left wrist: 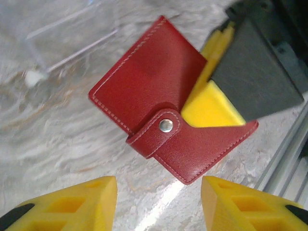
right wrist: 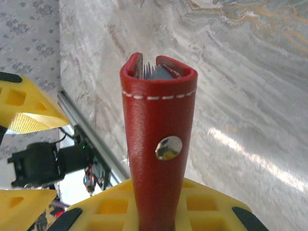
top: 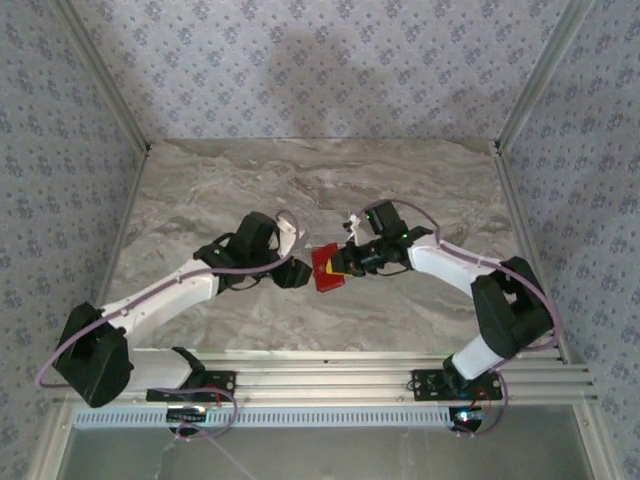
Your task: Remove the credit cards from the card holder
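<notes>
Card holder (right wrist: 159,144) held by right end effector (right wrist: 159,216), whose wrist sees pockets (right wrist: 155,71); left end effector (left wrist: 159,204) spread.

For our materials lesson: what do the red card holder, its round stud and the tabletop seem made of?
The card holder: leather or an imitation, with fine grain, soft sheen and pale edge stitching. The stud: probably polished metal, from its mirror-like glint. The tabletop: grey-veined and glossy; stone or printed laminate, cannot tell.

- A robotics lab booth.
- Patterned wall panels (top: 320,70) and aluminium posts (top: 110,82) enclose a marble-look table (top: 320,175).
- An aluminium rail (top: 330,382) at its near edge carries arm bases (top: 190,385).
</notes>
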